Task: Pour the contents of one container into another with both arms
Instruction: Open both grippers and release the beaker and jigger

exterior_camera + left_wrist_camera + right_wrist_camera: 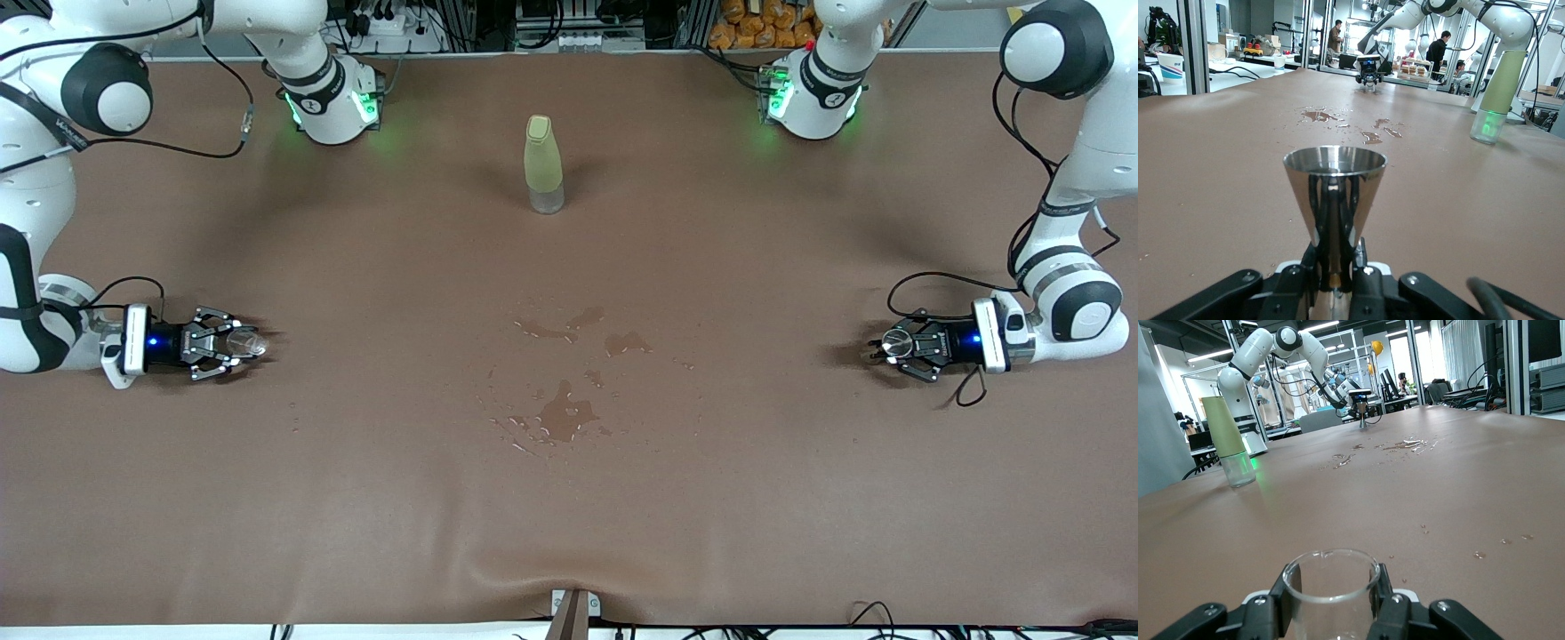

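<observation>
My right gripper [233,344] is low at the right arm's end of the table, shut on the small clear glass cup [244,342]. In the right wrist view the cup [1331,590] stands upright between the black fingers [1286,597], and its base is hidden. At the left arm's end, also low, my left gripper [889,347] is shut on the silvery hourglass jigger [896,341]. The left wrist view shows the jigger [1335,190] upright, held at its narrow waist, with its round rim up. The two grippers face each other across the table's length.
A tall pale yellow-green bottle [543,164] stands mid-table, close to the robots' bases. Wet puddles and droplets [564,413] lie on the brown table cover [373,498] between the two grippers, nearer to the front camera than the bottle.
</observation>
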`<state>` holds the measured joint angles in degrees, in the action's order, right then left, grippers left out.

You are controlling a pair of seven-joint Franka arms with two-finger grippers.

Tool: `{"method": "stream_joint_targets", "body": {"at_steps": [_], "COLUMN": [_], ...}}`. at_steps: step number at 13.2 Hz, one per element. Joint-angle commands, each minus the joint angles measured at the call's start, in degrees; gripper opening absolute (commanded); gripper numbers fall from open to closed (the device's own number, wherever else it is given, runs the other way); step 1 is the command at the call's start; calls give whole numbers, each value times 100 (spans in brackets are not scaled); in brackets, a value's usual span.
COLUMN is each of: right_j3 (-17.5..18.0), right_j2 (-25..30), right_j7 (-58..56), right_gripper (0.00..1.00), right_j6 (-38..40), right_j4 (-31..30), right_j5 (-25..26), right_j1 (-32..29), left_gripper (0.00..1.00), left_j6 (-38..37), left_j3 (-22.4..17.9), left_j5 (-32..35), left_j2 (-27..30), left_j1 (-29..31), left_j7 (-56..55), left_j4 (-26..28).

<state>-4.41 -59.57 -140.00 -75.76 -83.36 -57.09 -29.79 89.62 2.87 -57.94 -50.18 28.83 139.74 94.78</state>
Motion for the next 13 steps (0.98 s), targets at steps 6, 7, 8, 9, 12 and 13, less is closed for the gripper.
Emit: {"method": "stream_joint_targets", "body": {"at_steps": [6,7,8,9,12,13], "right_j3": [107,107,107,107,133,151], "right_j2": [243,314,393,524,1200,1437], "right_j7": [480,718,929,1279,2939,3483], "right_gripper": [79,86,86,86,85,85], "right_j6": [404,509,579,667,826,826], "right_j4": [30,39,39,48,162,214], "right_j5": [128,128,128,128,172,172], "right_j1": [-220,-264,-264,-264,-203,-168], "left_gripper": [56,59,60,66,98,100], "left_j6": [-155,-155,-155,-155,-155,-164], "left_j3": [47,30,12,-6,3,3], "left_j5": [134,134,143,186,809,924], "left_j2": [-1,16,25,34,52,78], "left_j1": [88,105,131,149,351,386], "left_j7": [9,-8,-43,-131,-1042,-1402], "left_j4": [-91,-91,-117,-152,-538,-713]}}
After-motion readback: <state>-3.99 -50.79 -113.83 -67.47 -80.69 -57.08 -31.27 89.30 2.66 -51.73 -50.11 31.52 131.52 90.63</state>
